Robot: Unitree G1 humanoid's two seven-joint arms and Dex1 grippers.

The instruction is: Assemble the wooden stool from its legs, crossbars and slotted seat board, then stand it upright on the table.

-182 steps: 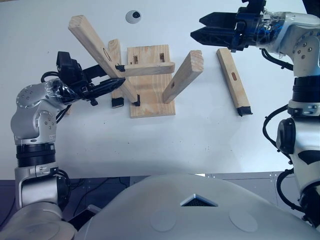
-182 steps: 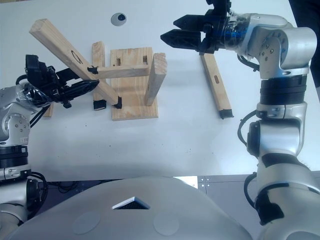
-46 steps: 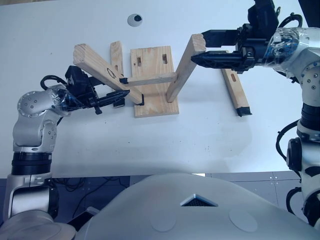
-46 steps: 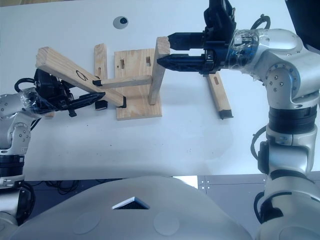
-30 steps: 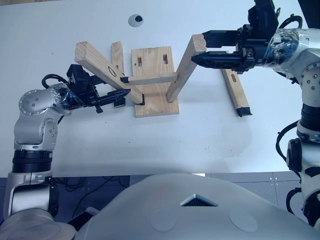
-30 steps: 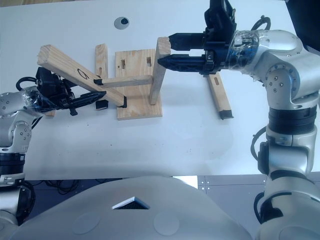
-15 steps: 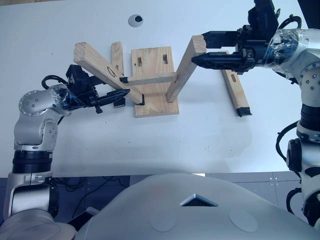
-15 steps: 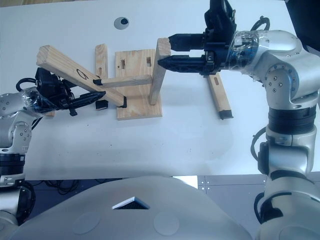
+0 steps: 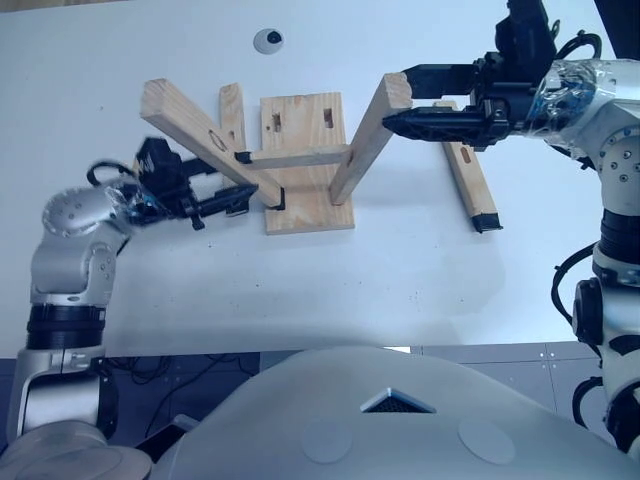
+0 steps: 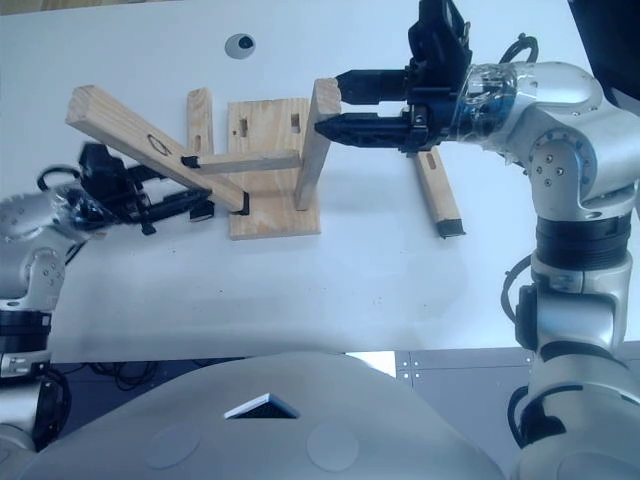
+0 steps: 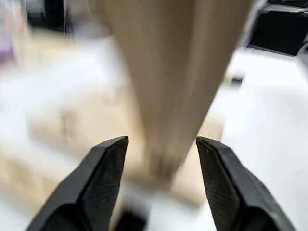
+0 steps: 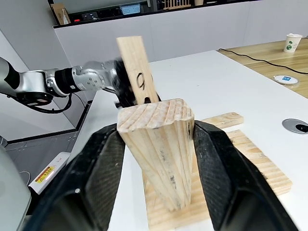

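Right end effector (image 9: pixel 396 97) pinches the upright leg (image 9: pixel 362 145) at the seat board's (image 9: pixel 305 205) 3 o'clock; left end effector (image 11: pixel 161 144), spread, straddles the tilted leg (image 9: pixel 185 125) at 9 o'clock.

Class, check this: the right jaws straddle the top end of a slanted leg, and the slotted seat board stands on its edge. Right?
No. The left eye view shows the seat board lying flat on the table. The right jaws do straddle the top end of the leg.
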